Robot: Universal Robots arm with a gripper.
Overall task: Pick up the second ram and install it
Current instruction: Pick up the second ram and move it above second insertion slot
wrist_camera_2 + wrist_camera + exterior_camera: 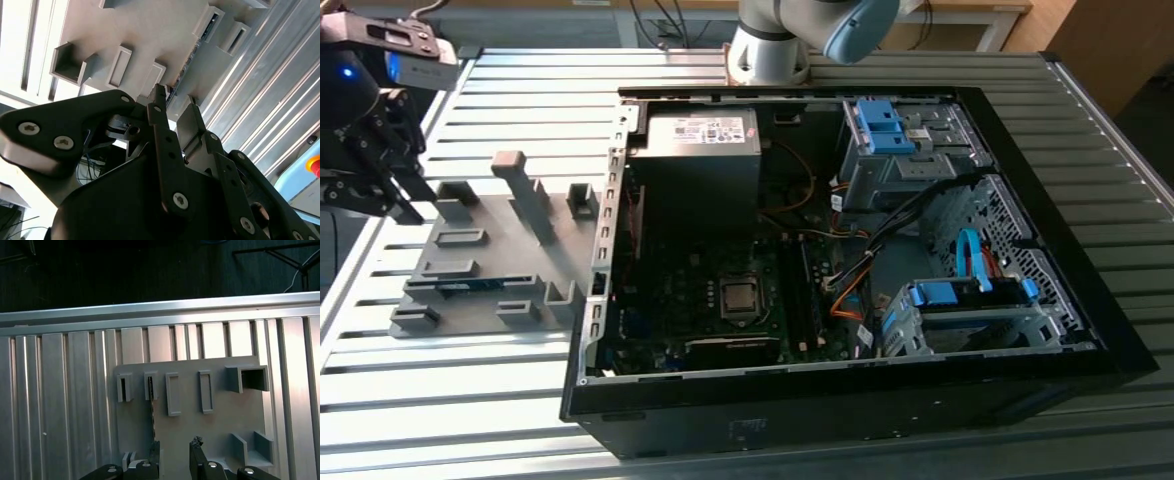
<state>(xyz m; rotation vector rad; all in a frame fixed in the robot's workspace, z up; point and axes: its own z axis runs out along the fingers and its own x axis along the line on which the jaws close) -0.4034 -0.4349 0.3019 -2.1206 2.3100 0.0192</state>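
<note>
1. The gripper (176, 454) hangs over the gray rack (215, 425). Its two fingers are spread apart with nothing between them, and the gap looks roomy enough to straddle a thin board.
2. The second ram (151, 412) stands on its long edge in the rack, with its ends caught in slotted blocks. This holds it upright and leaves the upper edge free, so both flat faces can be pinched.
3. In the first wrist view the strip lines up with one fingertip rather than with the middle of the gap. The gripper therefore looks not yet centred over it.
4. In the second wrist view the same thin edge runs across the rack toward the fingertips (158, 102), which are above it and not touching.
5. In the exterior view the rack lies on the ribbed metal table (520, 100), just beside the open computer case (854, 385) on the exterior view's left. This keeps the carry short.
6. The case lies on its side with the motherboard (667, 300) facing up, so parts can go in from above.
</note>
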